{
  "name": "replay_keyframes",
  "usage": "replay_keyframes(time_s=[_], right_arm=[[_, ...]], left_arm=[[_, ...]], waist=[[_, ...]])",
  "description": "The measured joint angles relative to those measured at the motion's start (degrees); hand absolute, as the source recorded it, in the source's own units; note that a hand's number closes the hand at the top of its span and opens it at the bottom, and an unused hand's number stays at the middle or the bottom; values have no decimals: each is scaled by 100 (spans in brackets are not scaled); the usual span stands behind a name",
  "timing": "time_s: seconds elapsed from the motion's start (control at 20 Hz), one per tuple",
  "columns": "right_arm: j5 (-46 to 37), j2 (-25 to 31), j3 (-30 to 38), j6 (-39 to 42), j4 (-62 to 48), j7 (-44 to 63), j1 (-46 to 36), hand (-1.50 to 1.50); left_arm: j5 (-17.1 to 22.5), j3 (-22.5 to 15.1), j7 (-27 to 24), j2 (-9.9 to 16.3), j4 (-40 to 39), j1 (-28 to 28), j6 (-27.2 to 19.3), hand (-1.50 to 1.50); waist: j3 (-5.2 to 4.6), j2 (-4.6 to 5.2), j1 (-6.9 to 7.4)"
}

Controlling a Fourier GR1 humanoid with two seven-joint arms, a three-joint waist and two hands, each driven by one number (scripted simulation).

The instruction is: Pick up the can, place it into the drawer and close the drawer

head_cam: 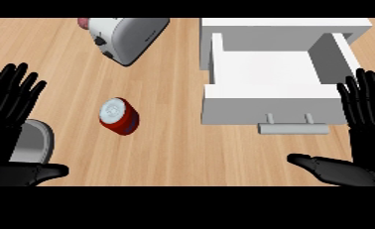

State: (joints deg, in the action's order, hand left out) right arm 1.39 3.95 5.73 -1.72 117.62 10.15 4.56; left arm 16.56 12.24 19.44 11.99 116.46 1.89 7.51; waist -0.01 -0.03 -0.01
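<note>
Standing upright on the bench (176,143), red can (119,116), white drawer (271,82) pulled open, my left robot hand (16,111) and right robot hand (360,124) both spread wide, holding nothing

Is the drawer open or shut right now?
Open. The white drawer is pulled out toward the robot, its bare interior visible, handle at the front. The can is outside, on the counter.

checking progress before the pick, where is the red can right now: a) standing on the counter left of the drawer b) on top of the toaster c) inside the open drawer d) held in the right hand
a: the red can stands on the wooden counter, left of the open white drawer, with neither hand touching it.
</note>
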Motion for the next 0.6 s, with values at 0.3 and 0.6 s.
replay_keyframes(time_s=[0.3, 0.6], right_arm=[[70, 14, 115, 92, 60, -65, 101, -150], [285, 115, 342, 257, 217, -27, 208, -150]], left_arm=[[-269, -190, -64, -192, -359, -68, 35, -150], [-885, -568, -672, -545, -903, 189, 8, -150]], waist=[[2, 1, -10], [1, 0, -11]])
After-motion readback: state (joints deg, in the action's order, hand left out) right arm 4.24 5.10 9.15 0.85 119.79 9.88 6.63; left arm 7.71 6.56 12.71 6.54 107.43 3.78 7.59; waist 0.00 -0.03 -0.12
